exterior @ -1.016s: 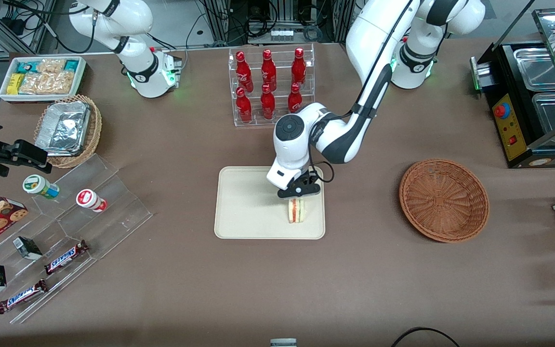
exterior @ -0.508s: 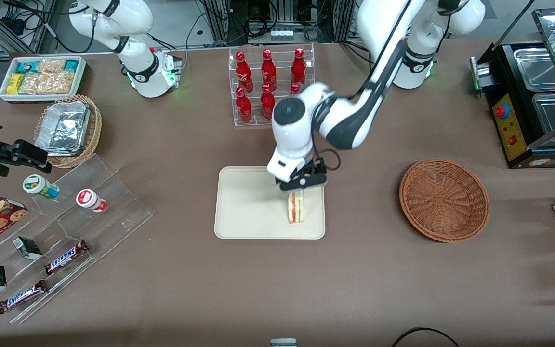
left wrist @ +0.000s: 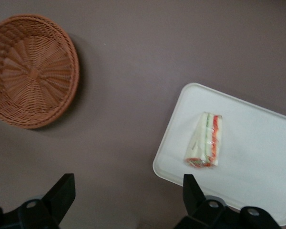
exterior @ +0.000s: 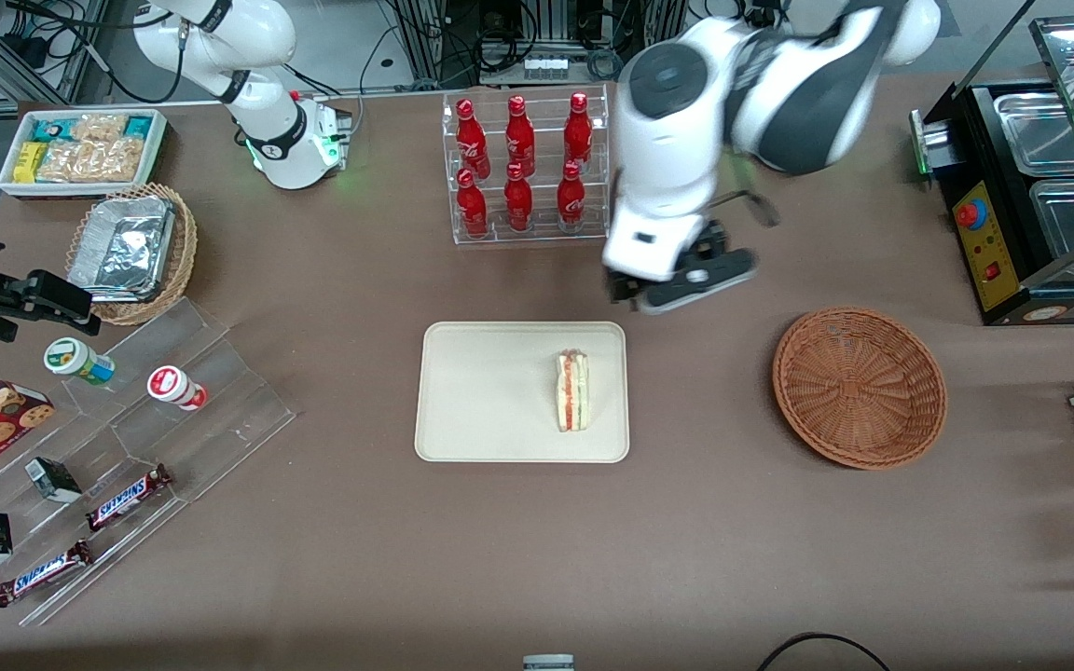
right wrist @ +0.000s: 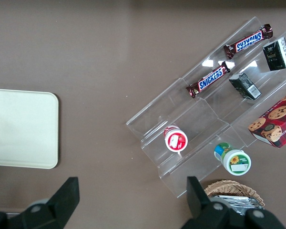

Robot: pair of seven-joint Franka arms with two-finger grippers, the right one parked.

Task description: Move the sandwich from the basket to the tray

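Sandwich on the tray, end effector raised and empty.

The end effector (exterior: 677, 284) hung above the desk (exterior: 537, 550) with its fingers (left wrist: 62, 193) spread wide, holding nothing; it was farther from the front camera than the tray (exterior: 472, 410), between the bottle rack (exterior: 525, 168) and the basket (exterior: 859, 387). The sandwich (exterior: 571, 390) lay on the tray near the edge toward the working arm's end, its red and green filling showing along the cut side. The round brown basket sat apart from the tray, toward the working arm's end of the desk.
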